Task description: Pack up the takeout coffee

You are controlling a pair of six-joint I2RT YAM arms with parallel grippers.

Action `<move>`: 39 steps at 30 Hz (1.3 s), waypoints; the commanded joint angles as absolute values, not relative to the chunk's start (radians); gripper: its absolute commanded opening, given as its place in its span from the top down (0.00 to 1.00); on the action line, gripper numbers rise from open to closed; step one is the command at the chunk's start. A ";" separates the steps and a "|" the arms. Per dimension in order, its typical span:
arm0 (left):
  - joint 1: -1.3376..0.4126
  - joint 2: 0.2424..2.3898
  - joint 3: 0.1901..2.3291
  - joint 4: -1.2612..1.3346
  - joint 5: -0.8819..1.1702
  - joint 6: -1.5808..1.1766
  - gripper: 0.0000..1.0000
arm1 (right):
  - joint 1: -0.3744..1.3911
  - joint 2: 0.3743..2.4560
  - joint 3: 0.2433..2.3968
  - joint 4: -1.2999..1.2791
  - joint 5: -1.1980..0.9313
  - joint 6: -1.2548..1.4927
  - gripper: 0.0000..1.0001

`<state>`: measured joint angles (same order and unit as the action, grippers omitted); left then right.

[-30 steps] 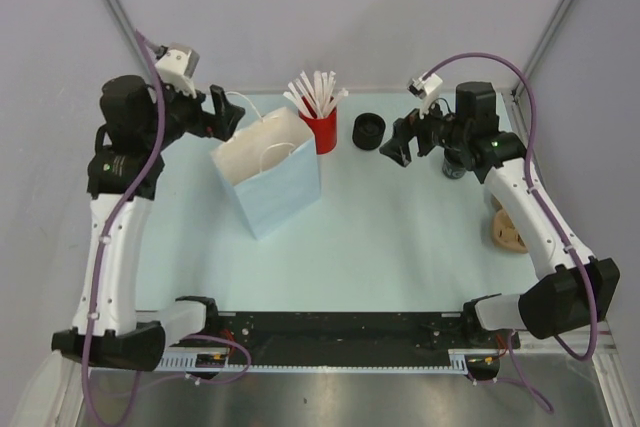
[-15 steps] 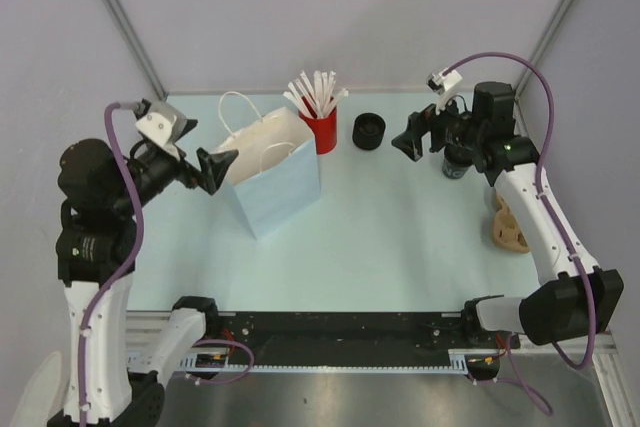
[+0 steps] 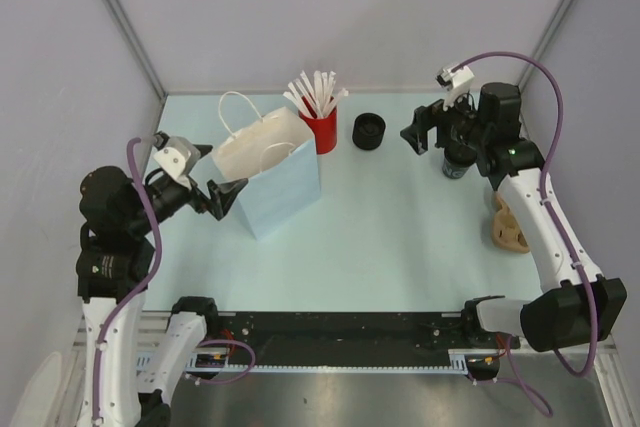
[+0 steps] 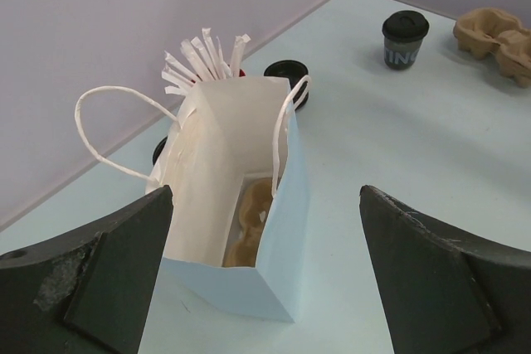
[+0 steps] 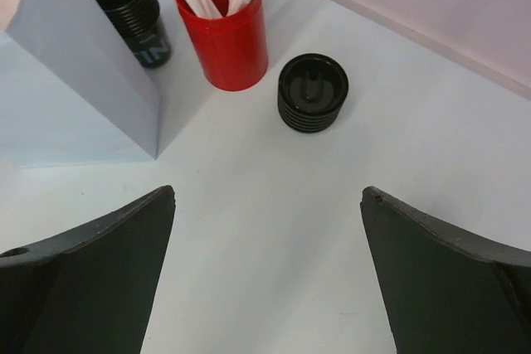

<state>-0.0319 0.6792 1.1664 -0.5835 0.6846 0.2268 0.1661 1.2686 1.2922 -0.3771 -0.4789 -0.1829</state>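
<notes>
The takeout coffee (image 4: 405,39) is a black lidded cup with grey lettering, standing at the far right near a tan cardboard tray (image 4: 498,32). In the top view the coffee (image 3: 454,167) is partly hidden under my right arm. The light blue paper bag (image 3: 272,175) stands open, and a tan tray (image 4: 249,220) lies inside it. My left gripper (image 3: 222,194) is open just left of the bag, holding nothing; the wrist view shows the left gripper (image 4: 265,192) looking into the bag's mouth. My right gripper (image 3: 416,133) is open and empty, hovering right of a black stack of lids (image 3: 368,130).
A red cup (image 5: 228,35) of white sticks stands behind the bag. A stack of black cups (image 5: 133,6) sits behind the bag's far side. The second cardboard tray (image 3: 508,227) lies near the right edge. Grey walls close the back and sides.
My left arm has swung toward the front, taking its gripper from the bag's far-left corner to its left side. The right gripper has drifted slightly back and to the right.
</notes>
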 commanded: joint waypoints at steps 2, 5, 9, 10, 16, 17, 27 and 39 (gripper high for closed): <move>-0.021 0.701 1.195 -0.609 0.695 0.290 0.01 | 0.140 1.273 1.292 -0.333 -0.419 -0.166 0.00; -0.020 0.669 1.125 -0.606 0.701 0.322 0.01 | 0.140 1.273 1.293 -0.341 -0.419 -0.196 0.01; -0.005 0.627 1.023 -0.566 0.767 0.311 0.00 | 0.137 1.264 1.292 -0.353 -0.417 -0.235 0.01; -0.003 0.627 1.017 -0.565 0.765 0.316 0.01 | 0.127 1.262 1.292 -0.354 -0.423 -0.244 0.01; -0.003 0.667 1.071 -0.655 0.788 0.379 0.01 | 0.095 1.259 1.292 -0.379 -0.476 -0.294 0.01; -0.003 0.661 1.060 -0.658 0.788 0.396 0.01 | 0.094 1.253 1.293 -0.385 -0.474 -0.314 0.01; -0.003 0.650 0.966 -0.683 0.894 0.489 0.01 | 0.115 1.230 1.353 -0.541 -0.468 -0.451 0.00; -0.003 0.635 0.858 -0.586 0.857 0.425 0.01 | 0.138 1.333 1.347 -0.655 -0.278 -0.503 0.00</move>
<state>-0.0116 0.6468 0.8715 -0.6132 0.8268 0.4091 0.1341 1.3087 1.3144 -0.6327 -0.3805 -0.4644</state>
